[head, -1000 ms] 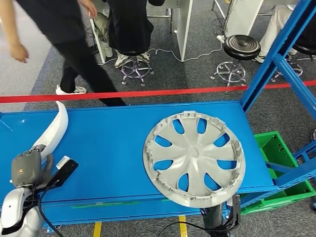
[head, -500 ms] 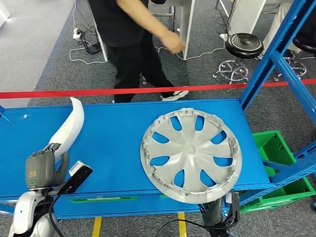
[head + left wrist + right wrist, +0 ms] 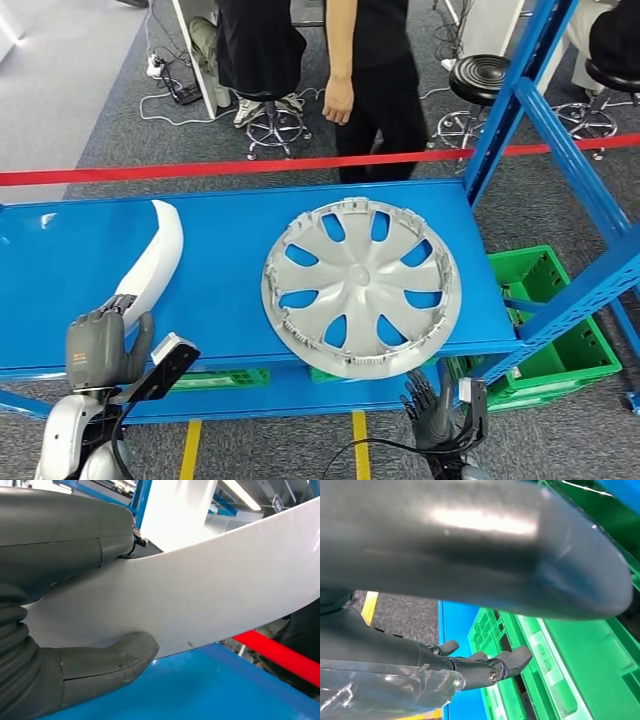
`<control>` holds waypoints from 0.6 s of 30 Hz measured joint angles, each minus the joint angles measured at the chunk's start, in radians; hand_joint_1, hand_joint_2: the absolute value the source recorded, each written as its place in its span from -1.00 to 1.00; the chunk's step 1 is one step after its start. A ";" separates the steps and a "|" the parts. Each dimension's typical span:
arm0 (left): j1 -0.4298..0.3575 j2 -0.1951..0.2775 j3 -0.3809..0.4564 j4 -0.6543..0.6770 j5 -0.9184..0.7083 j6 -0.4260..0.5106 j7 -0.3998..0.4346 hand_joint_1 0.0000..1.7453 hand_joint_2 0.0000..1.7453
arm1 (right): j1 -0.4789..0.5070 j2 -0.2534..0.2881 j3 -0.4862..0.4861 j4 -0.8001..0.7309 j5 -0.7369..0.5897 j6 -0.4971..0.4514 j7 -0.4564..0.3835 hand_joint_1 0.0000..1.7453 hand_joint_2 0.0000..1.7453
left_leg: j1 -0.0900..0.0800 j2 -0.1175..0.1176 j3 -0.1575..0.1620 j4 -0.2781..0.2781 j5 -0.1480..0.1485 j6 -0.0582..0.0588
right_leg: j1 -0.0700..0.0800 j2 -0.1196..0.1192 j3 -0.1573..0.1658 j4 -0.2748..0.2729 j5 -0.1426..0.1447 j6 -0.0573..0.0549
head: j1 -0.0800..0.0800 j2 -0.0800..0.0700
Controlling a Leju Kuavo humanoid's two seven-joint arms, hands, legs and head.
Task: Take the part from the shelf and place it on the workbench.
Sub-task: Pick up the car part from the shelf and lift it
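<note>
Left hand on the white part; lift from the shelf already made.

We see the left hand [image 3: 96, 347] at 7 o'clock in the head view, gripping the near end of the curved white part [image 3: 155, 260], thumb [image 3: 113, 661] under it and fingers over it; the part is held above the blue shelf [image 3: 219, 270]. The right hand [image 3: 427, 410] hangs at 5 o'clock below the shelf edge, fingers spread, holding nothing. We judge the step to be the lift, already made; the next move calls for keeping the long part level, clear of the wheel cover [image 3: 361, 285] at 3 o'clock from it, while carrying it to the workbench. A green crate [image 3: 558, 320] sits low at 4 o'clock; we cannot tell its contents. A person [image 3: 377, 70] stands at 12 o'clock beyond the red tape [image 3: 189, 170].
</note>
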 joint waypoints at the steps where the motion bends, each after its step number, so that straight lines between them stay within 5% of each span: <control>1: -0.002 0.000 -0.003 -0.002 0.000 0.000 0.001 1.00 1.00 | 0.000 0.000 0.000 -0.001 0.001 -0.001 0.000 -1.00 -1.00 | -0.005 0.008 0.035 -0.053 0.004 0.004 | 0.003 -0.004 -0.002 0.000 0.004 0.004 | 0.000 0.000; 5: -0.004 0.001 -0.009 -0.004 0.007 0.002 0.005 1.00 1.00 | 0.001 0.000 0.000 -0.004 0.005 -0.002 0.000 -1.00 -1.00 | -0.009 -0.001 0.044 -0.100 0.016 0.021 | 0.003 -0.023 -0.006 0.000 0.012 0.025 | 0.000 0.000; 7: -0.003 0.002 -0.011 -0.006 0.009 0.002 0.007 1.00 1.00 | 0.001 0.000 0.000 -0.004 0.006 -0.003 0.000 -1.00 -1.00 | -0.006 -0.012 0.032 -0.104 0.033 0.033 | 0.002 -0.021 -0.024 0.051 -0.041 0.035 | 0.003 0.000; 10: -0.002 0.004 -0.015 -0.007 0.010 0.001 0.008 1.00 1.00 | 0.000 0.000 0.000 -0.004 0.007 -0.006 0.000 -1.00 -1.00 | -0.008 -0.031 0.005 -0.104 0.056 0.041 | 0.002 -0.013 -0.074 0.231 -0.159 0.041 | 0.007 0.000; 12: 0.000 0.005 -0.016 -0.007 0.010 0.001 0.009 1.00 1.00 | 0.000 0.000 0.000 -0.004 0.007 -0.007 0.000 -1.00 -1.00 | -0.011 -0.047 -0.015 -0.104 0.073 0.041 | 0.003 -0.011 -0.064 0.268 -0.164 0.037 | 0.006 0.000; 15: 0.000 0.006 -0.018 -0.007 0.010 0.000 0.011 1.00 1.00 | -0.001 0.000 0.000 -0.007 0.008 -0.010 0.000 -1.00 -1.00 | -0.014 -0.077 -0.042 -0.104 0.099 0.035 | 0.005 0.034 0.069 0.086 -0.097 0.013 | 0.006 0.000; 16: -0.001 0.006 -0.019 -0.008 0.010 0.000 0.012 1.00 1.00 | -0.002 0.000 0.000 -0.010 0.009 -0.011 0.000 -1.00 -1.00 | -0.013 -0.086 -0.048 -0.104 0.108 0.031 | 0.006 0.057 0.110 0.021 -0.089 0.008 | 0.005 0.000; 18: -0.003 0.006 -0.022 -0.009 0.010 0.000 0.014 1.00 1.00 | -0.003 0.000 0.001 -0.014 0.010 -0.014 -0.001 -1.00 -1.00 | -0.008 -0.105 -0.055 -0.107 0.126 0.019 | 0.008 0.082 0.146 -0.041 -0.092 0.003 | 0.006 0.000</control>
